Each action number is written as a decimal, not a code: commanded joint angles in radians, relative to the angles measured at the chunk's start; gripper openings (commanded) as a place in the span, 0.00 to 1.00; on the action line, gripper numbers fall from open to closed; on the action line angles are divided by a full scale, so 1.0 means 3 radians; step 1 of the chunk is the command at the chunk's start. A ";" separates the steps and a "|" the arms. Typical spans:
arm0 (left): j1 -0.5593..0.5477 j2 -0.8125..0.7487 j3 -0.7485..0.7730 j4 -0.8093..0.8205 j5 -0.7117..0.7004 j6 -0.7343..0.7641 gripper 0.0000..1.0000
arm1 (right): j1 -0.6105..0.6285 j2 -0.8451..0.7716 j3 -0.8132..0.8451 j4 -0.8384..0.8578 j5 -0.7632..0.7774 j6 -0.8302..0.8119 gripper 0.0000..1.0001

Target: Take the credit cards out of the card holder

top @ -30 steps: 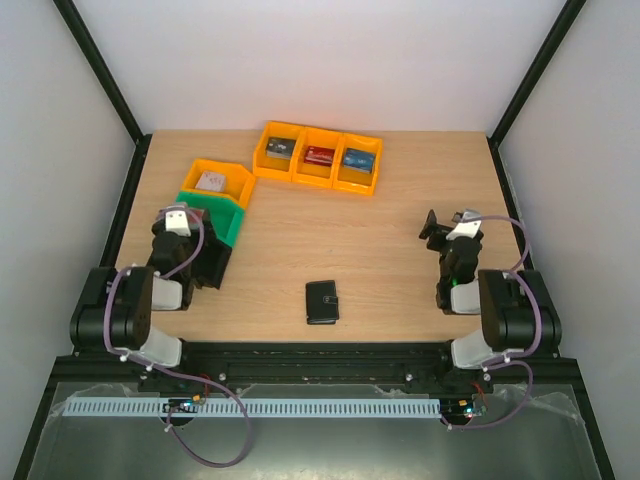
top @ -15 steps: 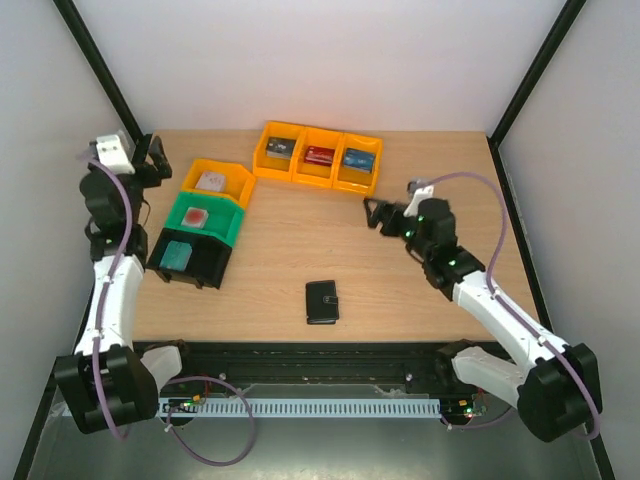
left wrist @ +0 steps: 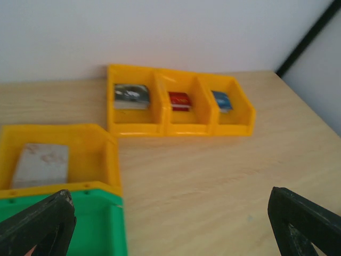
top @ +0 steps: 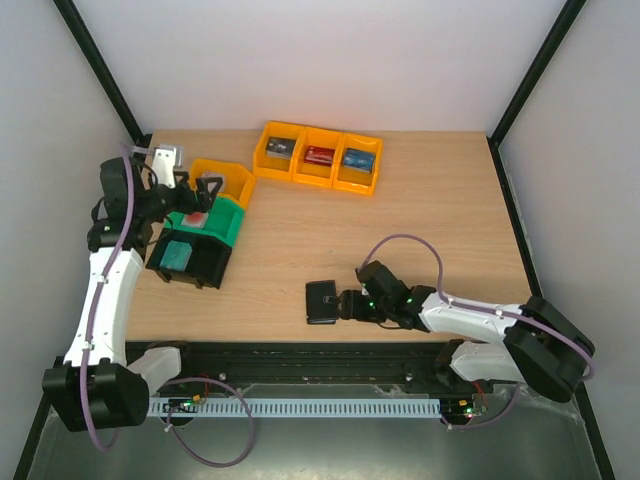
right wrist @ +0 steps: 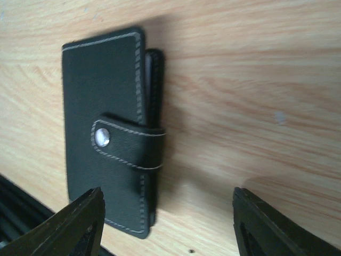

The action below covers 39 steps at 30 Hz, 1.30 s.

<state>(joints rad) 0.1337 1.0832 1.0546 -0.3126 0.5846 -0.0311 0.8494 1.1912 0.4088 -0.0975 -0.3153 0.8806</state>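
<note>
The card holder (top: pixel 322 302) is a small black bifold lying closed near the table's front edge, its snap tab fastened (right wrist: pixel 125 146). The credit cards are hidden inside it; no card edge shows at its open side. My right gripper (top: pixel 349 305) lies low on the table just right of the holder, open. In the right wrist view, one fingertip (right wrist: pixel 80 224) sits over the holder's near corner and the other (right wrist: pixel 282 224) over bare wood, gripping nothing. My left gripper (top: pixel 206 190) hangs open and holds nothing above the bins at the back left.
A yellow three-part bin (top: pixel 318 155) at the back holds a grey (left wrist: pixel 130 96), a red (left wrist: pixel 179 100) and a blue (left wrist: pixel 221 100) item. A single yellow bin (top: pixel 225 180), a green bin (top: pixel 210 222) and a black bin (top: pixel 185 258) stand at the left.
My right arm swung down from the middle right of the table to beside the card holder, and its jaws narrowed somewhat. My left arm moved from the back-left corner to over the bins.
</note>
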 commanded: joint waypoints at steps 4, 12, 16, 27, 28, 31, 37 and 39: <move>-0.0182 0.0073 0.0078 -0.0227 0.0170 -0.0201 0.99 | 0.0080 0.0327 -0.0115 0.0822 -0.0503 0.0239 0.58; -0.0195 0.0076 -0.0009 -0.0240 0.0105 -0.0274 0.99 | 0.0083 0.0552 -0.0011 0.0880 -0.0658 0.0253 0.33; -0.0195 0.0076 -0.0033 -0.0269 0.0133 -0.0270 1.00 | 0.0082 0.0606 -0.0024 0.0999 -0.0751 0.0320 0.22; -0.0243 0.0133 -0.0087 -0.0269 0.0253 -0.0249 0.99 | 0.0073 0.0383 0.0268 0.0964 -0.0741 0.0090 0.01; -0.0246 0.0148 -0.0086 -0.0272 0.0289 -0.0248 0.99 | 0.0065 0.0323 0.0400 0.0784 -0.0693 -0.0085 0.02; -0.0249 0.0189 -0.0036 -0.0325 0.0384 -0.0228 0.99 | 0.0011 0.0163 0.0848 0.0372 -0.0572 -0.0518 0.02; -0.0291 0.0247 0.0269 -0.0608 0.0875 -0.0153 0.98 | -0.0174 0.0009 0.1671 0.0109 -0.0553 -0.1206 0.02; -0.0333 0.0250 0.0385 -0.0702 0.1202 -0.0128 0.98 | -0.0181 0.0008 0.1906 0.0225 -0.0631 -0.1384 0.02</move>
<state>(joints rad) 0.0532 1.1622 1.0821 -0.4561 0.7586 -0.0875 0.8082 1.2224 0.8661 -0.0257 -0.4953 0.6376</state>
